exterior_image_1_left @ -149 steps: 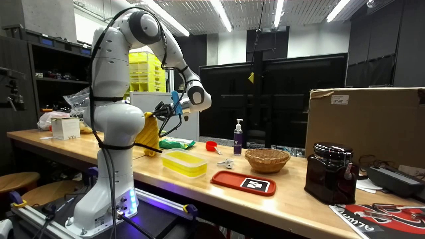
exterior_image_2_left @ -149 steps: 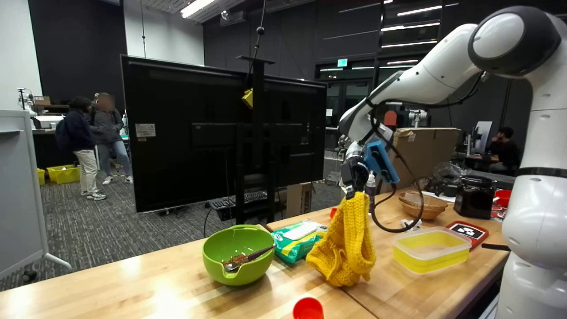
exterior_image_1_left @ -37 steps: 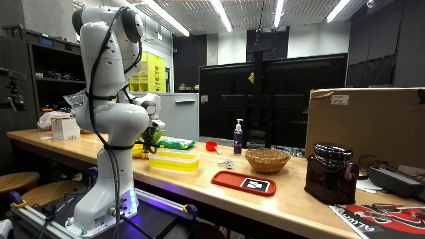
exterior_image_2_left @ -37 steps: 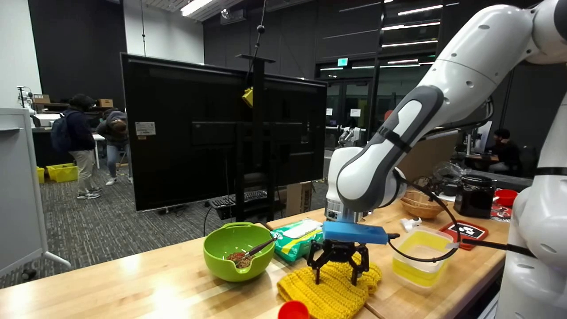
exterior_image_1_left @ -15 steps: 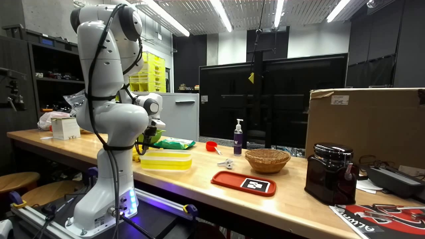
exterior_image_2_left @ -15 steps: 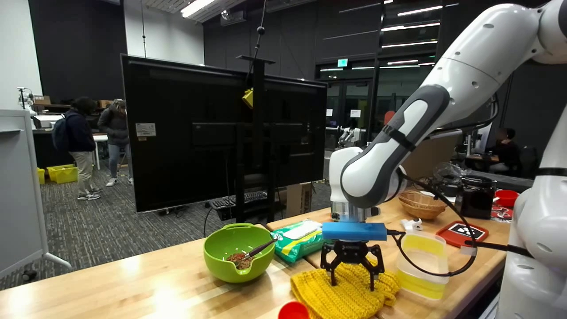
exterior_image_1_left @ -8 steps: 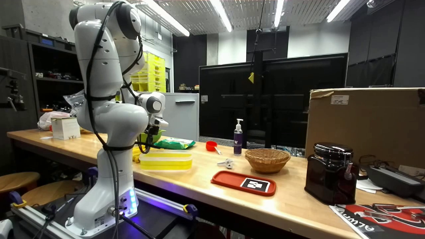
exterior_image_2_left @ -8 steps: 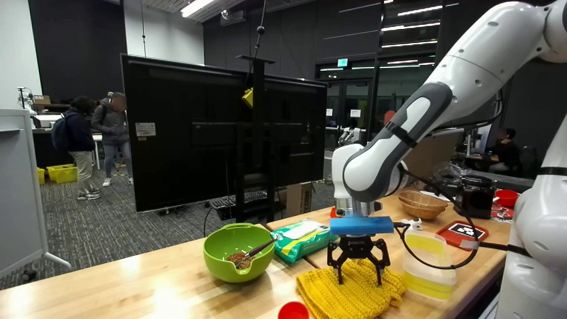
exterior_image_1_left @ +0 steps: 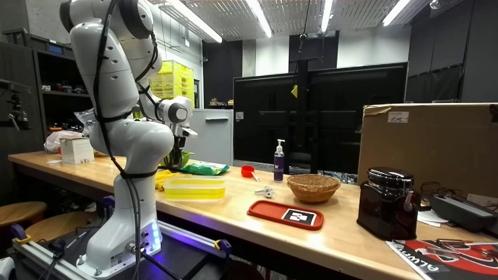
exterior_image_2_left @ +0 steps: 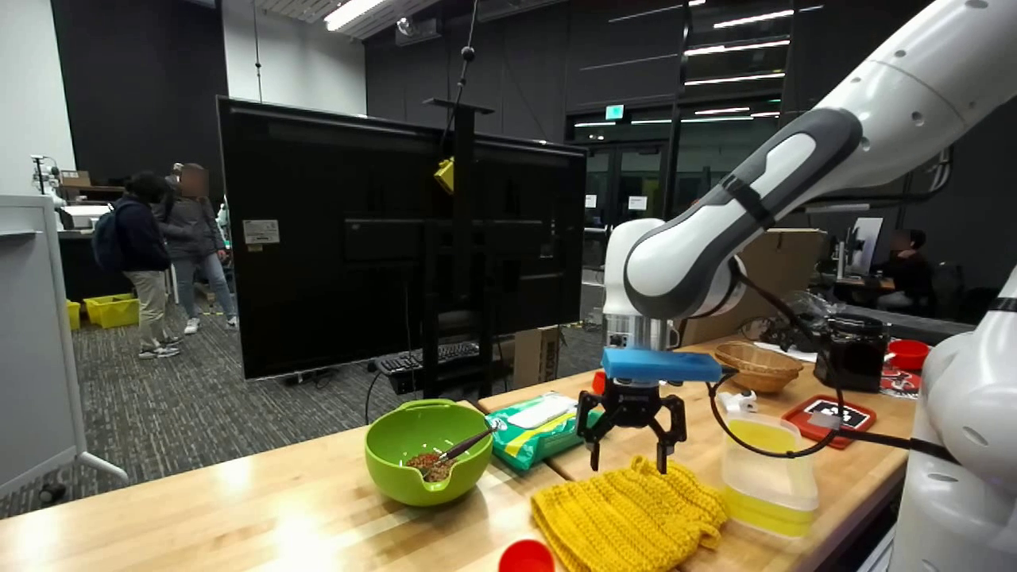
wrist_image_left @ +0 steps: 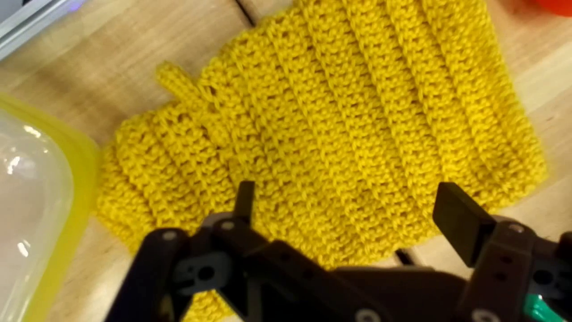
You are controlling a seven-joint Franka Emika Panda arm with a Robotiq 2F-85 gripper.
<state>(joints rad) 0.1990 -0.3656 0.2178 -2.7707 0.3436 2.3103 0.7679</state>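
The gripper (exterior_image_2_left: pixel 628 458) is hanging above the table (exterior_image_2_left: pixel 199 524), its jaws standing wide apart with nothing in their hold. Below it the cloth (wrist_image_left: pixel 348 120), yellow and ribbed, is lying spread out across a seam (wrist_image_left: pixel 403 256) in the table, between the edge by the arm (exterior_image_1_left: pixel 146 142) and the pack (exterior_image_2_left: pixel 531 442); the jaws are seemingly hovering clear of it. The tub (exterior_image_2_left: pixel 769 515) is sitting just beside the cloth, close to the arm's edge; whether the two are touching I cannot tell. On the cloth's other side a red cup (exterior_image_2_left: pixel 527 558) is sitting, partly cut off from view. Toward the opposite edge the green bowl (exterior_image_2_left: pixel 397 483) is resting near the pack, holding brownish bits (exterior_image_2_left: pixel 435 471) and a spoon (exterior_image_2_left: pixel 470 442) that is leaning on its rim. Farther along that edge the scoop (exterior_image_1_left: pixel 247 171), bottle (exterior_image_1_left: pixel 278 165) and basket (exterior_image_1_left: pixel 311 195) are standing in turn, while the tray (exterior_image_1_left: pixel 268 209) is lying nearer the arm's edge. Past the basket, the dark jar (exterior_image_1_left: pixel 383 210) is showing in both exterior views.
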